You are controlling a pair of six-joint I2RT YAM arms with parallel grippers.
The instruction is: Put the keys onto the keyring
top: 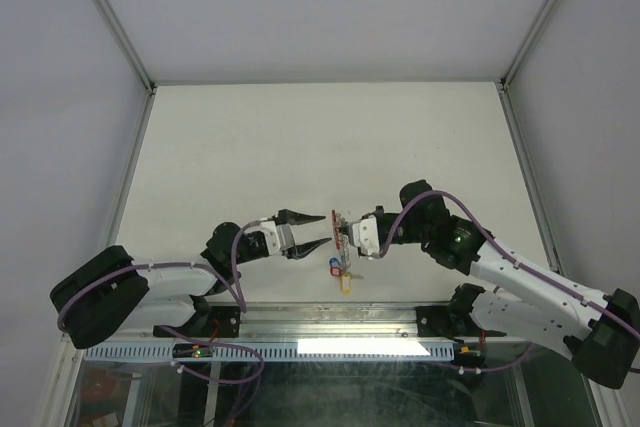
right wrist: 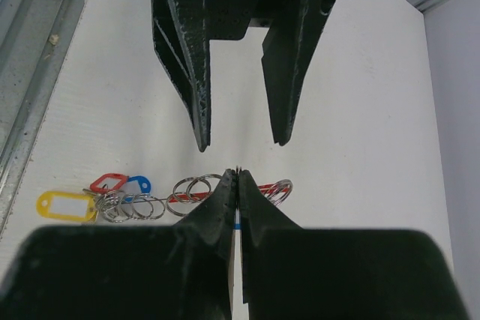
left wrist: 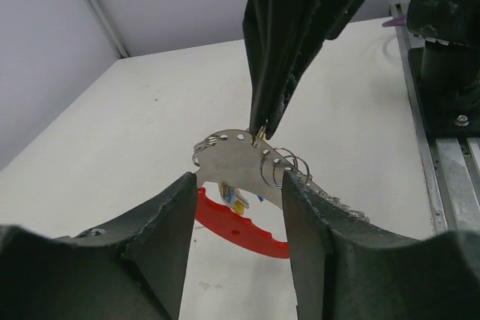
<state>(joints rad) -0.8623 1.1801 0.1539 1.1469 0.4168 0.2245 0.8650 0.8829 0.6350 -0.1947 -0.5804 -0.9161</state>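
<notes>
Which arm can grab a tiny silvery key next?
Probably the left. The left gripper is open and empty, while the right gripper is pinched shut on the D-shaped keyring with red arc and grey bar.

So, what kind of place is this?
Probably a laboratory robot cell: a plain white table, pale enclosure walls with metal frame posts, and two robot arms mounted on a metal rail.
</notes>
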